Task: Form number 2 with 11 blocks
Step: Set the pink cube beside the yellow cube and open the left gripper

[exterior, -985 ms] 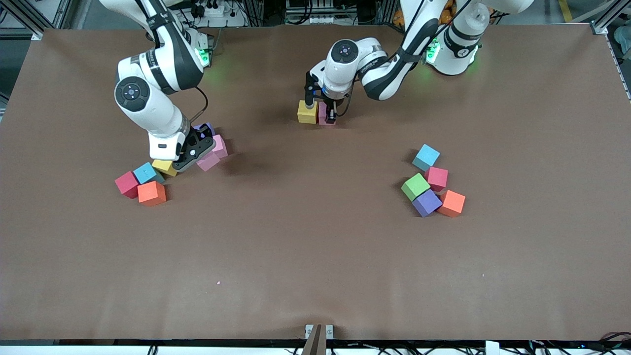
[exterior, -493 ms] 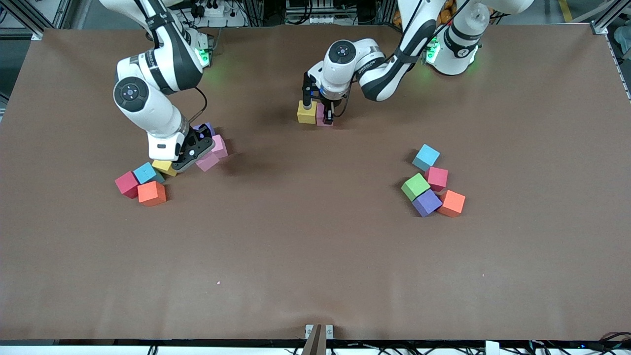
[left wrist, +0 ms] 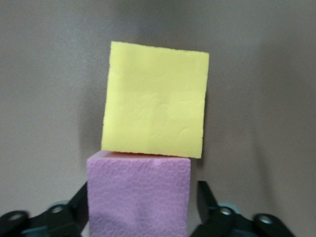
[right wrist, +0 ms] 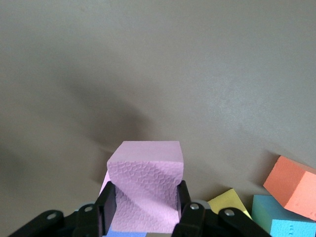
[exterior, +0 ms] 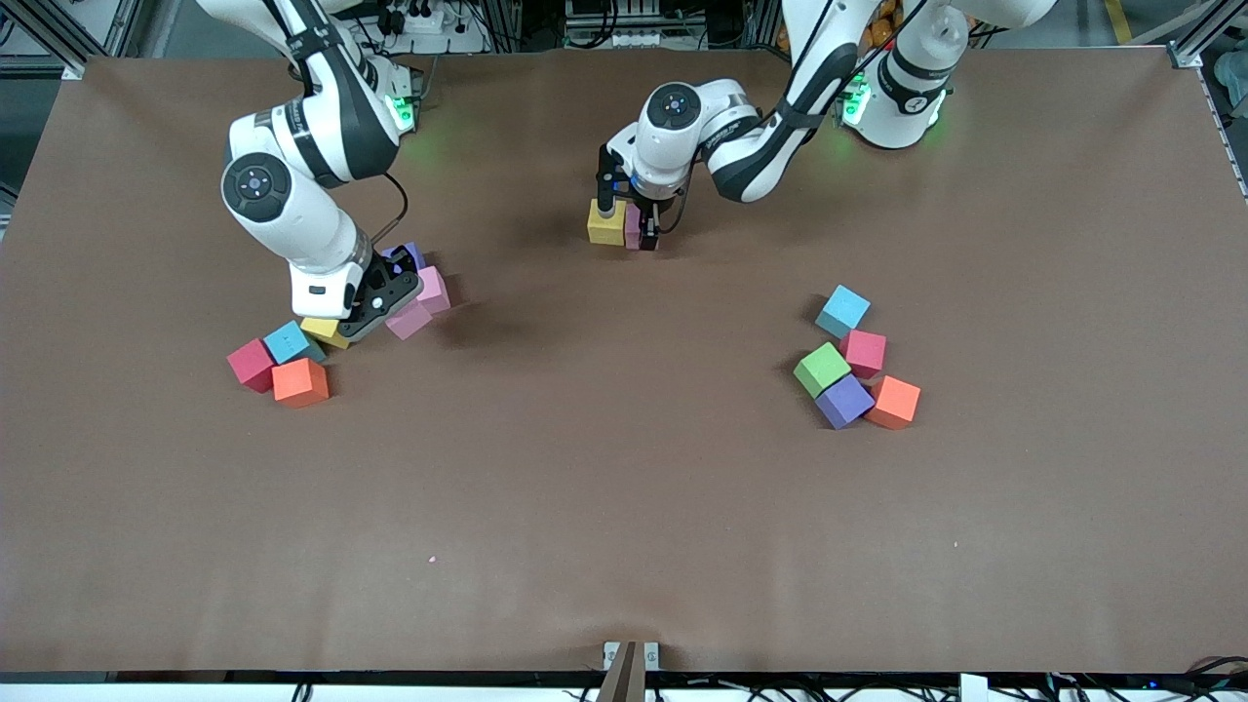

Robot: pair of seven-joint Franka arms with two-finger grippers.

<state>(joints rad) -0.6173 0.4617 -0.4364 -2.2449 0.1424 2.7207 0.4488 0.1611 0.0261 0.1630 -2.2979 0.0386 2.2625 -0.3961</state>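
Pink block (left wrist: pixel 138 195) beside yellow block (left wrist: pixel 155 113), brown table (exterior: pixel 624 487)

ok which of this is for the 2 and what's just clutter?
Job: yellow block and pink block laid side by side, left gripper open around the pink; second pink block in right gripper; other coloured blocks.
Clutter: cables beyond the table edge.

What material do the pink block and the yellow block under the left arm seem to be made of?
Pink block: probably soft foam with a matte finish; its top shows a fine pebbled cell pattern and no shine.
Yellow block: likely the same foam, matte; its face is smoother, with faint dents and slightly ragged cut edges.
They lie touching, edge to edge.
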